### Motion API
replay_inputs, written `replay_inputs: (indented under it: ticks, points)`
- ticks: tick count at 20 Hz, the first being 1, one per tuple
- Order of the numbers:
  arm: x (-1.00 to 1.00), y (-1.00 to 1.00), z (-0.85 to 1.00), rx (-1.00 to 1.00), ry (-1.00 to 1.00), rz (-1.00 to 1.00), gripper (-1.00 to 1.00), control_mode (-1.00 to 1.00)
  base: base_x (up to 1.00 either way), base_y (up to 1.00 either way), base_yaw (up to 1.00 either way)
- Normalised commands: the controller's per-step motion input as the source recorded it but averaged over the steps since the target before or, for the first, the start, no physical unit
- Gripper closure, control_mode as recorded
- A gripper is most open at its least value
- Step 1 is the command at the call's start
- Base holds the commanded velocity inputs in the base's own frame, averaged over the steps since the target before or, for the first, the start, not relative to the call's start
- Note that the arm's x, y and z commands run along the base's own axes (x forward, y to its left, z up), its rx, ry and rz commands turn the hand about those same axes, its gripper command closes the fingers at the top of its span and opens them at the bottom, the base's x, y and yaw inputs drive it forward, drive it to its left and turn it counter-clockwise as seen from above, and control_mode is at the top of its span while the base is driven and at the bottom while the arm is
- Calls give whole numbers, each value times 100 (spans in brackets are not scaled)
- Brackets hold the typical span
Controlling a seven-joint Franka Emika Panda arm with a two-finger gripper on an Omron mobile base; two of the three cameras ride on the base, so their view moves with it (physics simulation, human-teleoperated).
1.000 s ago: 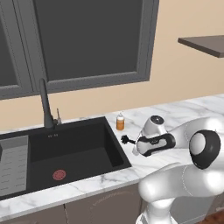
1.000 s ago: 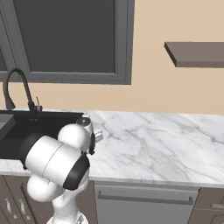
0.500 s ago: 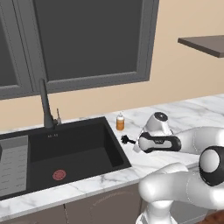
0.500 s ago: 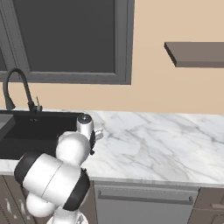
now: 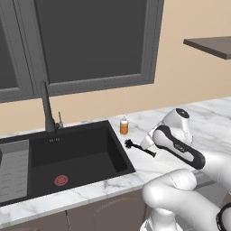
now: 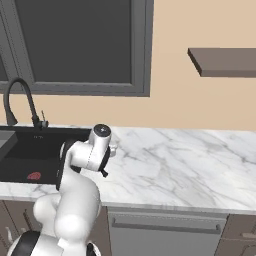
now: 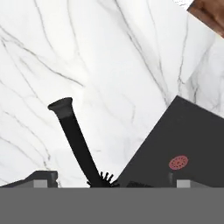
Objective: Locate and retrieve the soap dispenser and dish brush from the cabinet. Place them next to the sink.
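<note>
On the marble beside the sink point(image 5: 67, 158): soap dispenser point(image 5: 123, 126) standing upright near the basin's back right corner; looking light, smooth, best gripped around its body.
Dish brush point(image 5: 140, 148): lying flat just right of the rim; thin, stiff, light; taking hold mid-handle.
Gripper point(image 7: 111, 181): hovering over the brush, jaws standing wide, holding nothing.

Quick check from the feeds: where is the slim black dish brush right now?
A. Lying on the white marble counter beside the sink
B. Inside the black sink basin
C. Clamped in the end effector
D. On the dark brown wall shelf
A: the slim black dish brush lies flat on the white marble counter, just right of the black sink basin, near the small amber soap bottle.
</note>
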Motion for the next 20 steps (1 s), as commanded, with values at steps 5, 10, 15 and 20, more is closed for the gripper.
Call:
replay_inputs:
  ticks: [5,10,15,20]
  points:
    - [-11,-4,29,8,18,-32,-100,-100,0,0,0]
    - [-1,-1,29,-2,5,-25,-100,-100,0,0,0]
    - [0,-8,3,-11,-4,-23,-100,-100,0,0,0]
    - [-2,-20,-1,-8,-7,-13,-100,-100,0,0,0]
